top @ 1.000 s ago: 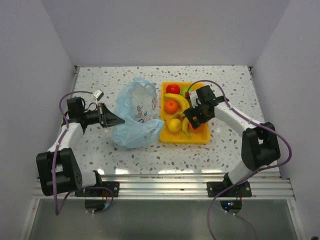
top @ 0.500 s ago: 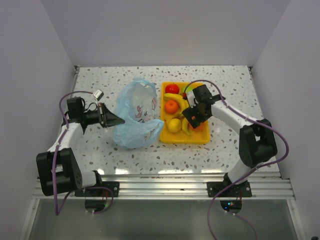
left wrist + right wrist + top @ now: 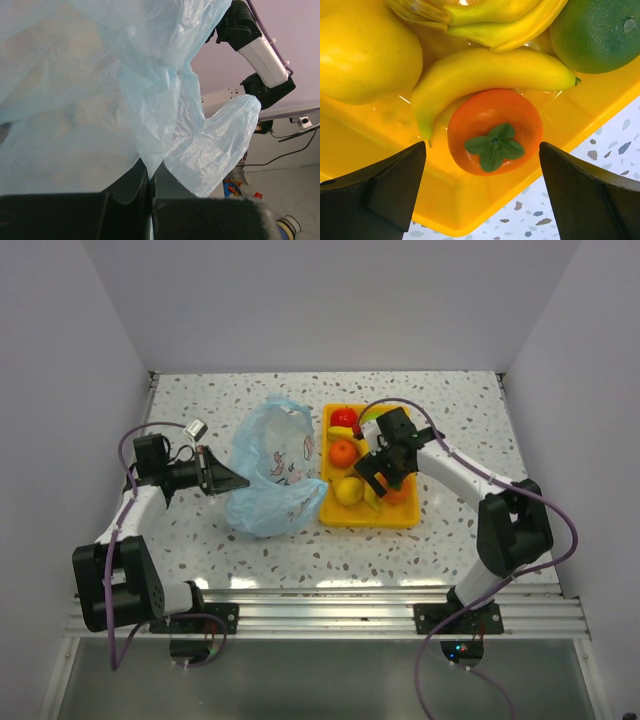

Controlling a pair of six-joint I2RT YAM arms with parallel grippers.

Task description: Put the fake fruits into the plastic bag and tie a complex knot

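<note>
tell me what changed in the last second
The open right tool shifted left, further over the yellow plastic tray, and now hangs above the round orange fruit with green leaves; it gripped nothing. The left tool stays shut on the thin light-blue plastic bag; bag and other fruits unmoved.

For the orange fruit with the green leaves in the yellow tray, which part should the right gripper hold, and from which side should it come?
Probably its rounded flanks, coming in from the leaf side. The orange fruit faces its leaves to the open right gripper, which straddles its two free sides; a banana and the tray wall block the others.
</note>
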